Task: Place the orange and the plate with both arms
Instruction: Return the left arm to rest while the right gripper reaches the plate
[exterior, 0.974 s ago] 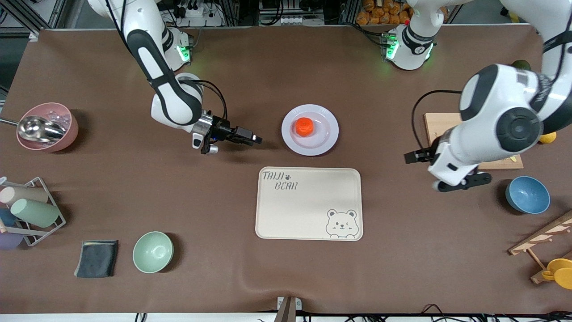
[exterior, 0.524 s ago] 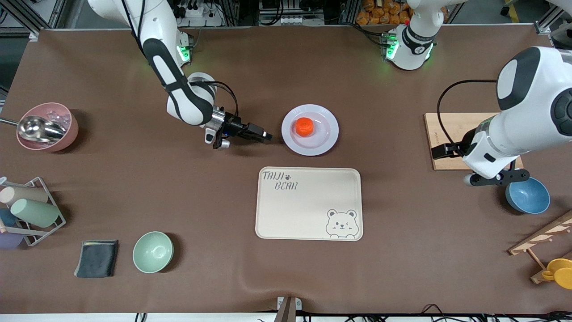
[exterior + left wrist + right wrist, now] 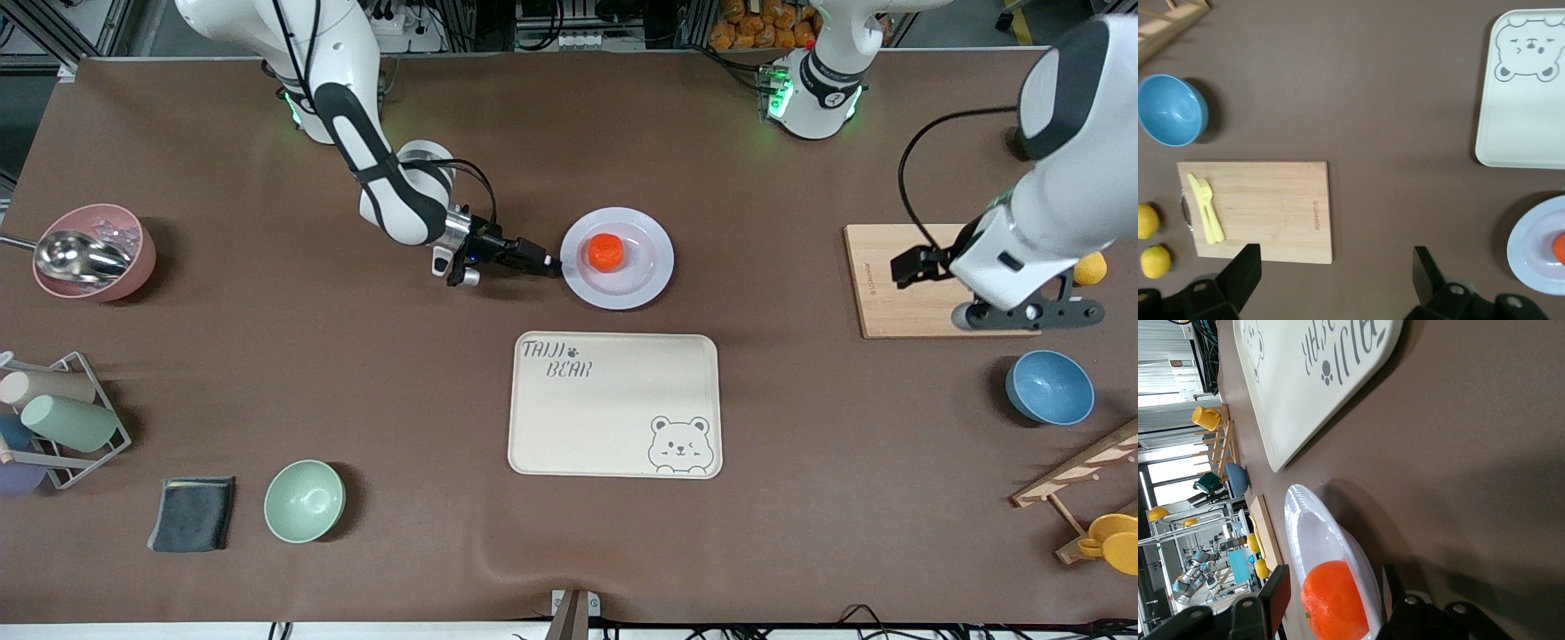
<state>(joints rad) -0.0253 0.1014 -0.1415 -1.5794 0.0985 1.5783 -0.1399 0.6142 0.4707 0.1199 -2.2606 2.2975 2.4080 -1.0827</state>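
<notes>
I see the orange (image 3: 605, 251) sitting in the sunken centre of the plate (image 3: 645, 284), and the plate lies flat on the table, farther from the front camera than the tray (image 3: 613, 418) and just apart from it. The right gripper (image 3: 544, 262) is low at the plate's rim on the side toward the right arm's end of the table, its tips at the very edge. In the right wrist view the plate rim (image 3: 1313, 520) runs between the two fingers (image 3: 1275, 600), with the orange (image 3: 1335, 600) just past them and untouched. The fingers are spread with a gap on either side of the rim; I cannot tell whether either pad touches the plate.

The left gripper (image 3: 1022, 311) hangs well apart from the plate, over the cutting board (image 3: 880, 284) toward the left arm's end of the table. Its fingers (image 3: 1241, 273) are spread wide and hold nothing. From the left wrist view I see yellow utensils (image 3: 1205, 217) lying on the board, two yellow fruits (image 3: 1148, 240) beside it, and a blue bowl (image 3: 1170, 110) near the board, nearer the front camera than it.
</notes>
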